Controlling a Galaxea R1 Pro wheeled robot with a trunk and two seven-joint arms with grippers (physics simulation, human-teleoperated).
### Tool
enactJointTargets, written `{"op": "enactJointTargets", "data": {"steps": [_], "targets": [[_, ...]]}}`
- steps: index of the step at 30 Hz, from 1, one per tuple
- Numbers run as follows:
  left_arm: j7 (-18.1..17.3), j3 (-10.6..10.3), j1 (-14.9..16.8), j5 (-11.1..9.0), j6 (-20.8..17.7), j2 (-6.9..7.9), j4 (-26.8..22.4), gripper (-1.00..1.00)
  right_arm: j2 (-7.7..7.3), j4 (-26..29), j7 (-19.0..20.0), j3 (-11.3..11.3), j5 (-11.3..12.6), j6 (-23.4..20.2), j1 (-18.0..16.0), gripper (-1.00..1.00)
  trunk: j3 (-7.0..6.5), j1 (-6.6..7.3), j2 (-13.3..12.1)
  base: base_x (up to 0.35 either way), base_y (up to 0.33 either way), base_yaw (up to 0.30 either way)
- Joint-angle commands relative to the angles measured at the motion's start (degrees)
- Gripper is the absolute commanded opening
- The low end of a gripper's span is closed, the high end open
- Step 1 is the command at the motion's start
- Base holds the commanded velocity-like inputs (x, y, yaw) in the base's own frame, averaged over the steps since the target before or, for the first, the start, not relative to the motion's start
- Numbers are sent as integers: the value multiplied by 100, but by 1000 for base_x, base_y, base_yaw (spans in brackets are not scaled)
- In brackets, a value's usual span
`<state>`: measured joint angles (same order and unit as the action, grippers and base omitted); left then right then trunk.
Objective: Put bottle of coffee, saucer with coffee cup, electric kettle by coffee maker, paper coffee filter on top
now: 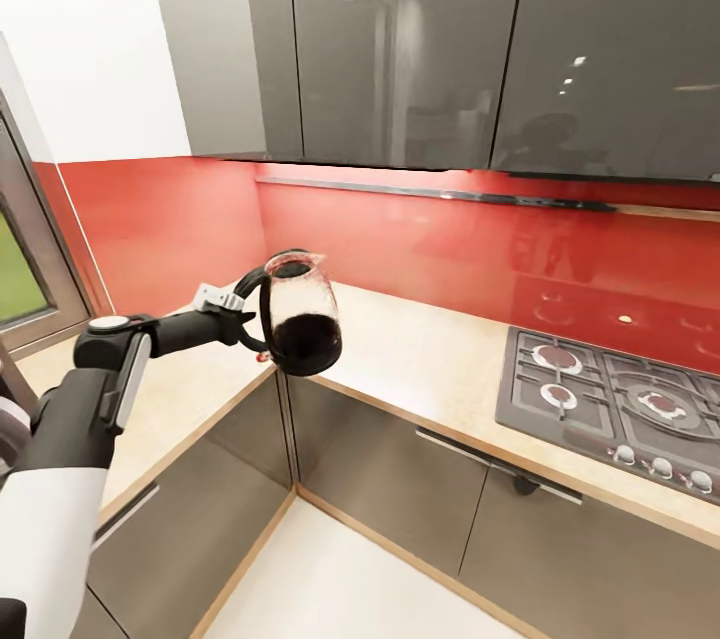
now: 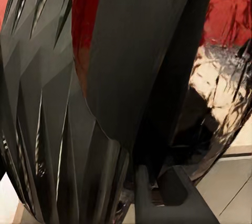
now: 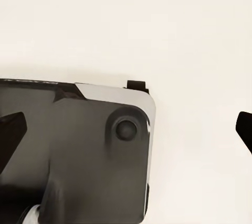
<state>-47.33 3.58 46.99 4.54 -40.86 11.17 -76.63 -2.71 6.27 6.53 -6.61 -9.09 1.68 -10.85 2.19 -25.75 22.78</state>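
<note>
My left gripper (image 1: 247,312) is shut on the black loop handle of the electric kettle (image 1: 300,314). The clear glass kettle hangs tilted in the air over the inner corner of the light wood countertop (image 1: 420,349), its dark base low and toward me. In the left wrist view the kettle's dark handle (image 2: 131,77) sits right against the camera, with glass reflections beside it. The right gripper (image 3: 126,126) is open, with one dark fingertip (image 3: 11,129) at each side of the right wrist view. It points down at the robot's dark base and the white floor.
A gas hob (image 1: 620,409) is set into the countertop at the right. Dark grey glossy wall cabinets (image 1: 400,39) hang above a red backsplash, with a thin dark shelf (image 1: 430,192) just under them. A window (image 1: 20,269) is at the far left, and white floor (image 1: 330,579) lies below.
</note>
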Motion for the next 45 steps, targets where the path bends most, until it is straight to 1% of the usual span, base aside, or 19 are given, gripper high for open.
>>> {"op": "enactJointTargets", "data": {"steps": [1, 3, 6, 8, 17, 29, 38, 41, 45], "targets": [[-7, 11, 5, 19, -28, 21, -9, -100, -1, -3, 24, -57, -53, 11, -5, 100, 13, -4, 14, 0, 0, 0], [103, 9, 4, 20, -28, 27, -10, -100, -1, -3, 24, -58, -51, 10, -5, 100, 13, -4, 14, 0, 0, 0], [394, -4, 4, 14, -28, 26, -10, -100, -1, -3, 24, -60, -50, 8, -5, 100, 13, -4, 14, 0, 0, 0], [516, -10, 3, 12, -28, 24, -10, -100, -1, -3, 24, -60, -52, 8, -5, 100, 13, -4, 14, 0, 0, 0], [600, -15, 3, 11, -28, 9, -10, -100, -1, -3, 24, -55, -52, 8, -5, 100, 13, -4, 14, 168, -109, 36], [601, -14, 0, 12, -21, 8, -10, -100, -1, -7, 24, -51, -53, 8, -5, 100, 13, -4, 14, 230, -175, 261], [608, -11, -5, 18, -19, 0, -4, -100, -1, -8, 24, -51, -51, 8, -5, 100, 13, -4, 14, 33, -22, 278], [714, -11, -5, 17, -19, -1, -2, -100, -1, -8, 24, -51, -51, 8, -5, 100, 13, -4, 14, 1, -3, 278], [1015, -21, -9, 8, -21, -10, -2, -100, -1, -7, 24, -51, -52, 8, -5, 100, 13, -4, 14, 0, -137, 278]]}}
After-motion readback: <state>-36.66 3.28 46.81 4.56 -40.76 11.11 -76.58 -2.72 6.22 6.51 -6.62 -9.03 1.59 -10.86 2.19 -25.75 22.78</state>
